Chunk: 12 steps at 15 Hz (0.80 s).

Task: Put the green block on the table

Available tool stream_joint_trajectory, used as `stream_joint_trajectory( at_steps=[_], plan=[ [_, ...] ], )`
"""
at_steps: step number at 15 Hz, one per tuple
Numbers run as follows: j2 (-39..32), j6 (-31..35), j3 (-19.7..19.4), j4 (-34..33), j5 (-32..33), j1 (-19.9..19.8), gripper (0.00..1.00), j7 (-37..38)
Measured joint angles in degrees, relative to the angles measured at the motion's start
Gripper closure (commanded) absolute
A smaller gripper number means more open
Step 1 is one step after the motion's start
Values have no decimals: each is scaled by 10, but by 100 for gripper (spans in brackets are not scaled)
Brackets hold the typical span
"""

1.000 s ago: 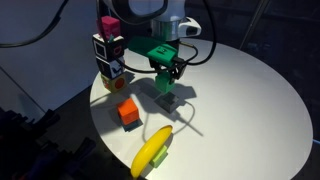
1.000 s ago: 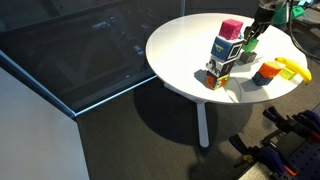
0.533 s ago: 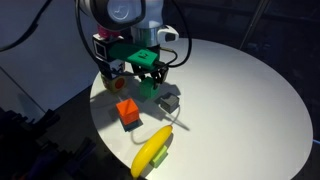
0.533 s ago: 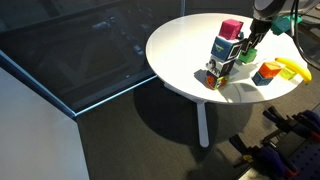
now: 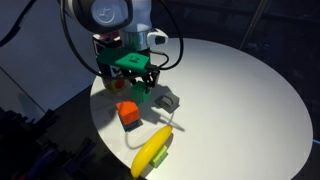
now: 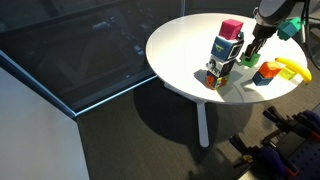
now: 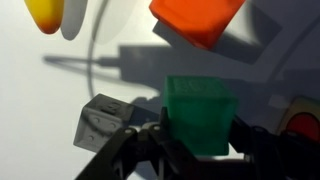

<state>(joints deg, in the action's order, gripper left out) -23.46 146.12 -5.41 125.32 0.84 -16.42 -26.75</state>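
Observation:
My gripper [image 7: 200,135] is shut on the green block [image 7: 200,115], which fills the space between the two fingers in the wrist view. In an exterior view the gripper [image 5: 141,82] holds the green block [image 5: 141,90] just above the white round table [image 5: 240,100], between the stack of coloured blocks [image 5: 110,55] and the orange block [image 5: 128,113]. In an exterior view the block [image 6: 248,59] shows beside the stack [image 6: 226,50].
A small grey cube [image 5: 169,102] [image 7: 100,122] lies beside the gripper. A banana [image 5: 152,150] lies near the front edge, with a green piece under it. The orange block [image 7: 195,18] and the banana tip [image 7: 45,15] show in the wrist view.
The arm has swung left with the green block, from over the grey cube toward the block stack, and has come lower over the table.

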Motion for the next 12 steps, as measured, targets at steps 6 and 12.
stream_joint_trajectory(
  at_steps=[6, 12],
  plan=[
    [12, 19, 7, 22, 6, -15, 71, -128],
    [13, 42, 22, 33, 6, -31, 71, -244]
  ],
)
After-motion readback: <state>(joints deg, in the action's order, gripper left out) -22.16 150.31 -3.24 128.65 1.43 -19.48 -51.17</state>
